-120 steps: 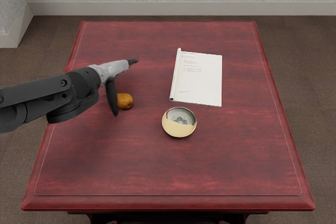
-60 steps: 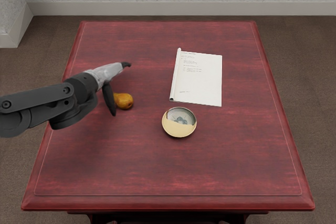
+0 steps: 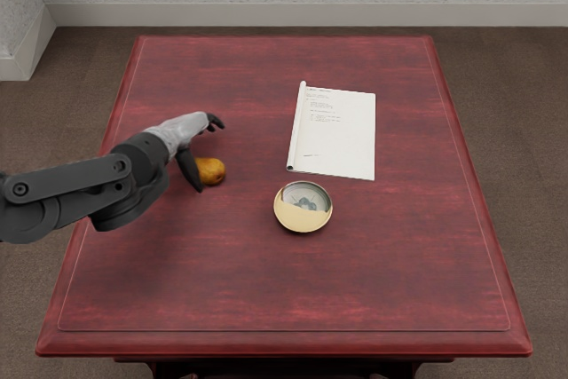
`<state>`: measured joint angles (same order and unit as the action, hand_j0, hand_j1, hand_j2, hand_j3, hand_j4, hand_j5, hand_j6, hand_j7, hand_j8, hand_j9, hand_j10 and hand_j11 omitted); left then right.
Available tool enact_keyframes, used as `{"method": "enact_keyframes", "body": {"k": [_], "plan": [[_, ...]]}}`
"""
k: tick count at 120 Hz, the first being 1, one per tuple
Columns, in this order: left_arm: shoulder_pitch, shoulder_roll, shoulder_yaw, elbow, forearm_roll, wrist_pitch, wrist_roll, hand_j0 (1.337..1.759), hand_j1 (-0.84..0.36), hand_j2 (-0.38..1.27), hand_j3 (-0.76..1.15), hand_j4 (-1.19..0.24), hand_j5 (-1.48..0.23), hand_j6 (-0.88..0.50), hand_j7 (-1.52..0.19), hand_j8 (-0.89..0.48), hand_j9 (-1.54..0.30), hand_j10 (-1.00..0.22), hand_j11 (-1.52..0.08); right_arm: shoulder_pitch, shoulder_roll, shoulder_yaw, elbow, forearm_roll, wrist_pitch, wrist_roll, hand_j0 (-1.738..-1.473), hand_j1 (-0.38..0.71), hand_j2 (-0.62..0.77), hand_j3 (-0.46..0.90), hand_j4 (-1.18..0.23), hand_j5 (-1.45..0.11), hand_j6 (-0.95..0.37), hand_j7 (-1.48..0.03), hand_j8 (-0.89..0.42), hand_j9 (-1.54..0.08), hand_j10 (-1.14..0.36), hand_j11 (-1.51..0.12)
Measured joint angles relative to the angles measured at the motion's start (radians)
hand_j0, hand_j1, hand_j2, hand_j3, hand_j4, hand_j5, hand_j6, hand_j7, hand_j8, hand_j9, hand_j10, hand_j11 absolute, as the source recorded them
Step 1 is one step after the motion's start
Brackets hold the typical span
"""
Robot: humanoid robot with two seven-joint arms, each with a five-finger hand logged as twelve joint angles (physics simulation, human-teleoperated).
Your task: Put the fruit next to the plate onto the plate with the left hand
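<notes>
Red-brown table (image 3: 266,281), head view. The left hand (image 3: 185,138) reaches in from the picture's left edge and sits over the yellow-orange fruit (image 3: 212,170), which lies on the tabletop well to the left of the plate (image 3: 303,208); a white booklet (image 3: 334,130) lies beyond the plate.

Compared with the two earlier pictures of this view, the arm has sunk and the hand has come lower. The fingers (image 3: 213,122), a second ago stretched out straight, now bend at the tips. The thumb (image 3: 189,173) hangs down at the fruit's left side. Whether it touches the fruit cannot be told.

Fingers and thumb are apart and nothing is clamped between them. The fruit has not shifted in any of the three pictures.

Judged from this, the reach is ending and the grasp is about to begin. Lifting the fruit and carrying it to the plate are not yet done. The right arm does not show.
</notes>
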<state>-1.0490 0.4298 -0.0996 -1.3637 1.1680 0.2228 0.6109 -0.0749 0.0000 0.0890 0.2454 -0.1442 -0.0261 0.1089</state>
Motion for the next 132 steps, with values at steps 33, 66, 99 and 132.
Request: {"method": "enact_keyframes", "body": {"k": [33,66,99,132], "plan": [[0.001,-0.003,0.001,0.0,0.025,0.022,0.0,1.658,0.03,0.07,0.0,-0.27,-0.35,-0.27,-0.35,-0.27,-0.35,-0.27,-0.35,0.0,0.0,0.0,0.0,0.0,0.0,0.0,-1.658,-0.33,0.0,0.0,-0.02,-0.02,-0.01,-0.02,-0.01,-0.02,-0.01,-0.02],[0.001,-0.01,0.012,-0.001,0.026,0.021,0.0,1.658,-0.05,0.07,0.0,-0.34,-0.44,-0.34,-0.44,-0.34,-0.44,-0.34,-0.44,0.0,0.0,0.0,0.0,0.0,0.0,0.0,-1.658,-0.33,0.0,0.0,-0.02,-0.02,-0.01,-0.02,-0.01,-0.02,-0.01,-0.02],[0.001,-0.009,0.013,-0.002,0.019,0.016,-0.001,1.657,-0.14,0.11,0.0,-0.42,-0.55,-0.42,-0.55,-0.42,-0.55,-0.41,-0.55,0.0,0.0,0.0,0.0,0.0,0.0,0.0,-1.658,-0.33,0.0,0.0,-0.02,-0.02,-0.01,-0.02,-0.01,-0.02,-0.01,-0.02],[0.001,-0.009,0.013,-0.002,0.013,0.009,0.0,1.657,-0.24,0.15,0.0,-0.5,-0.66,-0.5,-0.66,-0.5,-0.66,-0.5,-0.66,0.0,0.0,0.0,0.0,0.0,0.0,0.0,-1.658,-0.33,0.0,0.0,-0.02,-0.02,-0.01,-0.02,-0.01,-0.02,-0.01,-0.02]]}}
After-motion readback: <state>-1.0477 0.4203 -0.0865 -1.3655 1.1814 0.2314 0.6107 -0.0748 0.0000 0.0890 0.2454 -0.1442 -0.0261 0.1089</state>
